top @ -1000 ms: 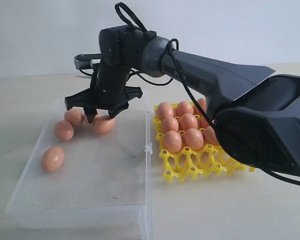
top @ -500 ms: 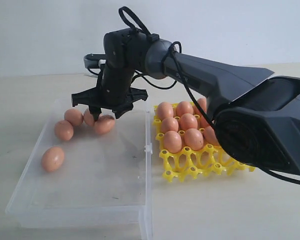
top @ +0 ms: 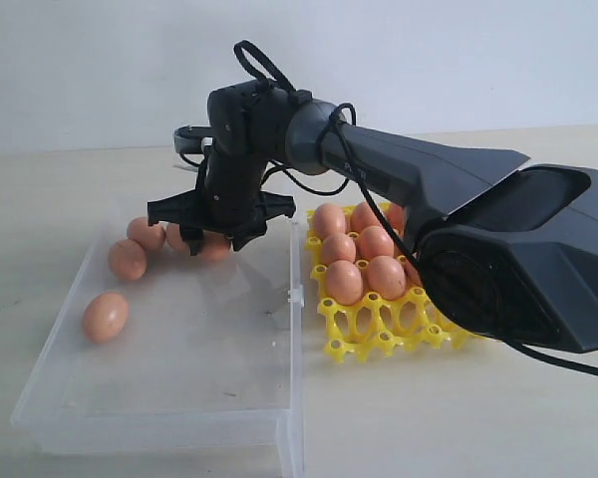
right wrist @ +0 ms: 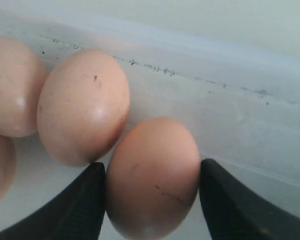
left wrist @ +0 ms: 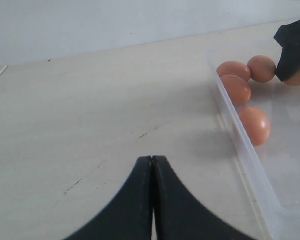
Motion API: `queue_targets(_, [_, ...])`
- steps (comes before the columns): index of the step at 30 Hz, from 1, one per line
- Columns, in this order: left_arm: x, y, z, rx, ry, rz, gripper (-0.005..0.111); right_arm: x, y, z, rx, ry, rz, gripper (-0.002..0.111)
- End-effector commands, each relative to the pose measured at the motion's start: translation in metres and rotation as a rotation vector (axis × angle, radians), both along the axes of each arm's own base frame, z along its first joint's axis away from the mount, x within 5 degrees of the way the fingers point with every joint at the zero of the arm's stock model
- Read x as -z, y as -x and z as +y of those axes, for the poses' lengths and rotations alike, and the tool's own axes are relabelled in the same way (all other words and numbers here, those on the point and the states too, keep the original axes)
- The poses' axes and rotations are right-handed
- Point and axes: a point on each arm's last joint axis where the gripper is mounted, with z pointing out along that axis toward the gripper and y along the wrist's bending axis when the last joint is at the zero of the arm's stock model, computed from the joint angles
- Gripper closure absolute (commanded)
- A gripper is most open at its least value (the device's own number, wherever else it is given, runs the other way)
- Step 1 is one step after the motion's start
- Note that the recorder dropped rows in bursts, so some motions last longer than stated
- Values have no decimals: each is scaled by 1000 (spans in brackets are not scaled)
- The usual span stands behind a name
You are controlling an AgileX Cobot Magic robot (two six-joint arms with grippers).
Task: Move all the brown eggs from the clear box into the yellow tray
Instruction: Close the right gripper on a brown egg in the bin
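Several brown eggs lie in the clear box [top: 179, 398], mostly at its far left end: four close together, and a lone one [top: 106, 316] nearer the front. My right gripper [top: 211, 244] is down in that far end, open, its two fingers on either side of an egg [right wrist: 152, 175] that rests on the box floor. Another egg [right wrist: 83, 105] lies right against it. The yellow tray [top: 379, 334] to the right of the box carries several eggs [top: 344, 282]. My left gripper [left wrist: 153, 159] is shut and empty over bare table beside the box wall [left wrist: 240, 145].
The right arm's dark body [top: 508, 259] fills the right of the exterior view and hides part of the tray. The box has a small clasp tab [top: 296, 296] on the side facing the tray. The tray's front cups [top: 364, 344] hold nothing.
My right gripper has come lower and slightly right, down over the egg at the far end of the box. Its jaws stay equally wide. The eggs have not moved.
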Motion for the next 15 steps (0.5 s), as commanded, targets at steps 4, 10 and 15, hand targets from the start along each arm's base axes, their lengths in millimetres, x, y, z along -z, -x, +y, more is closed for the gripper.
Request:
queue_targets(4, [-2, 0, 0, 5, 9, -16, 107, -4, -8, -3, 4, 3, -69, 54])
queue_targets(10, [-2, 0, 0, 5, 9, -16, 107, -5, -11, -2, 3, -10, -99, 54])
queue_targets(15, [-2, 0, 0, 5, 9, -16, 107, -5, -11, -2, 3, -7, -98, 54])
